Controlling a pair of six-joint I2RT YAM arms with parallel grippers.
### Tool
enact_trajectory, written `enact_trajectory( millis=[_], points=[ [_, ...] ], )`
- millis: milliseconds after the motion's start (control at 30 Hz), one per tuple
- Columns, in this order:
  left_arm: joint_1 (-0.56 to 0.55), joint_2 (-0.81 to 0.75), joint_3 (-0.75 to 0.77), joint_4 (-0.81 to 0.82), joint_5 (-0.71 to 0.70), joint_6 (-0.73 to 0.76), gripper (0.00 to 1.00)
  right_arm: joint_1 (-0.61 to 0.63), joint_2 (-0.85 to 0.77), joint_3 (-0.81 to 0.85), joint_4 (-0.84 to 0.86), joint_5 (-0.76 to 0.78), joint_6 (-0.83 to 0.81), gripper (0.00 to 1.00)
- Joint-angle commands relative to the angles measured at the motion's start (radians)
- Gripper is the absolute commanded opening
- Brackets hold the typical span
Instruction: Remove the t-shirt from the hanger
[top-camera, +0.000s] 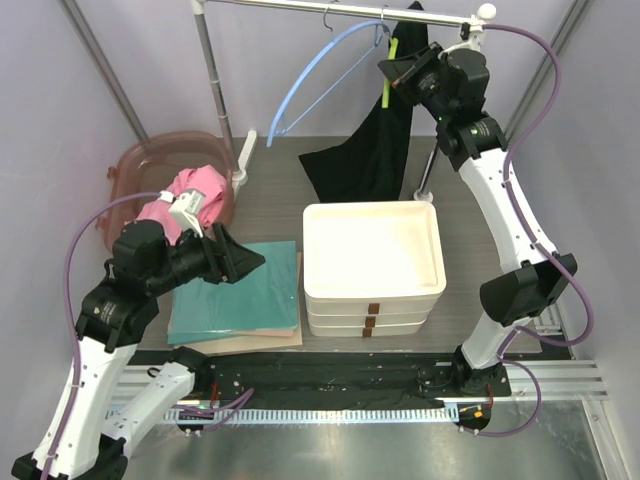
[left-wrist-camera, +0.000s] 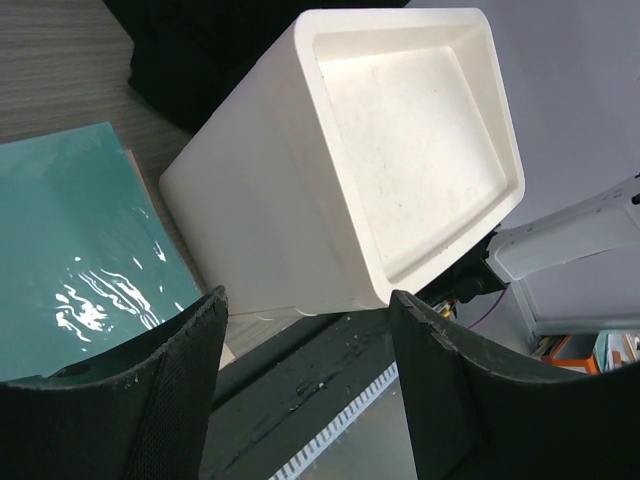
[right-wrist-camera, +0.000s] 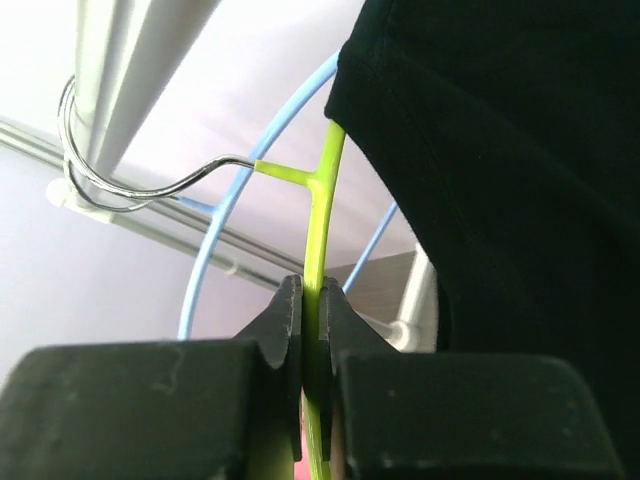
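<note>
At the table's far left sits a translucent pink tub (top-camera: 130, 165) holding a pink cloth (top-camera: 185, 195), and just in front of it the left gripper (top-camera: 240, 262) hovers over a teal sheet (top-camera: 250, 295), jaws spread wide with nothing between them. Right of the sheet stands a stack of white trays (top-camera: 370, 305), and above it a blue hanger (top-camera: 300, 85) hooks over the metal rail (top-camera: 300, 8). Farthest right, the black t-shirt (top-camera: 375, 150) hangs from a yellow-green hanger (right-wrist-camera: 325, 190) on that rail, its hem pooled on the table behind the trays, while the right gripper (right-wrist-camera: 310, 330) pinches the hanger's arm beside the shirt's edge.
</note>
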Motion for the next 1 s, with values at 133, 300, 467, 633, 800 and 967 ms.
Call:
enact_trajectory(
  millis=[133, 300, 467, 633, 800, 967],
  points=[
    [-0.004, -0.021, 0.05, -0.037, -0.005, 0.034, 0.66, 0.008, -0.039, -0.088, 0.306, -0.001, 0.181, 0.01],
    [-0.004, -0.032, 0.047, -0.038, -0.013, 0.037, 0.66, 0.017, -0.073, -0.109, 0.357, 0.051, 0.238, 0.01],
    [-0.002, -0.03, 0.047, -0.039, -0.013, 0.032, 0.66, 0.04, -0.094, -0.153, 0.462, 0.054, 0.293, 0.01],
    [-0.004, -0.039, 0.047, -0.05, -0.027, 0.034, 0.66, 0.06, -0.123, -0.225, 0.591, 0.095, 0.304, 0.01],
    [-0.002, -0.047, 0.053, -0.06, -0.027, 0.035, 0.66, 0.067, -0.128, -0.252, 0.684, 0.112, 0.315, 0.01],
    [-0.002, -0.05, 0.056, -0.068, -0.03, 0.035, 0.66, 0.085, -0.123, -0.243, 0.737, 0.128, 0.326, 0.01]
  ],
)
